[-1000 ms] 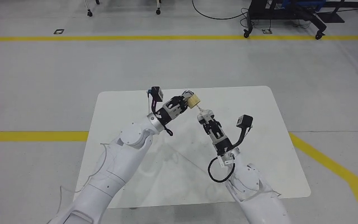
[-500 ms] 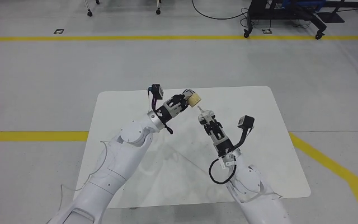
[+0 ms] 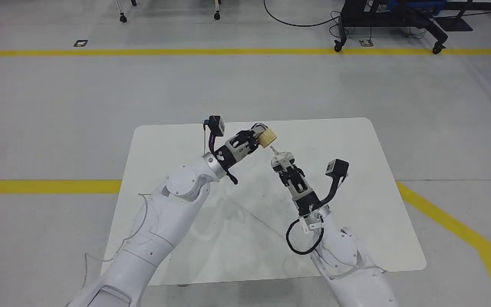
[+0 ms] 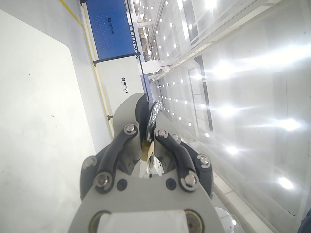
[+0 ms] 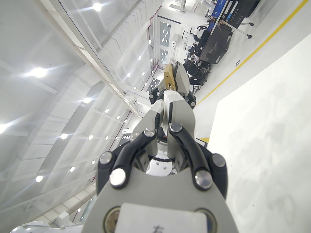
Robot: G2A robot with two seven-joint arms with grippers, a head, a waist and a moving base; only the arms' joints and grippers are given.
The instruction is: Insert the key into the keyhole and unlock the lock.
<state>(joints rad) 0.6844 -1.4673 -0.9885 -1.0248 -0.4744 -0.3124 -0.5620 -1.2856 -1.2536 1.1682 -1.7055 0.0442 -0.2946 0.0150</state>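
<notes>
Over the white table point(image 3: 368, 153), work is being done up in the air near the middle of its far edge. From the near left corner the left arm is stretched out, and the left gripper point(image 3: 256, 138) is seen clamped tight on the brass lock point(image 3: 266, 138), which is held clear of the tabletop. In the left wrist view the fingers point(image 4: 126, 112) are pressed together on the lock's edge, with a silvery metal part showing between them. Just to the right of the lock, a small pale sliver, taken to be the key point(image 3: 275, 153), is pinched at the tip of the right gripper point(image 3: 278, 160), whose fingers are drawn together. In the right wrist view those fingertips point(image 5: 170, 98) are brought right up under the lock point(image 5: 168, 78), the keyhole end being turned toward them. Whether the key is in the keyhole cannot be told; the gap is too small. The right arm is angled in from the near right corner.
</notes>
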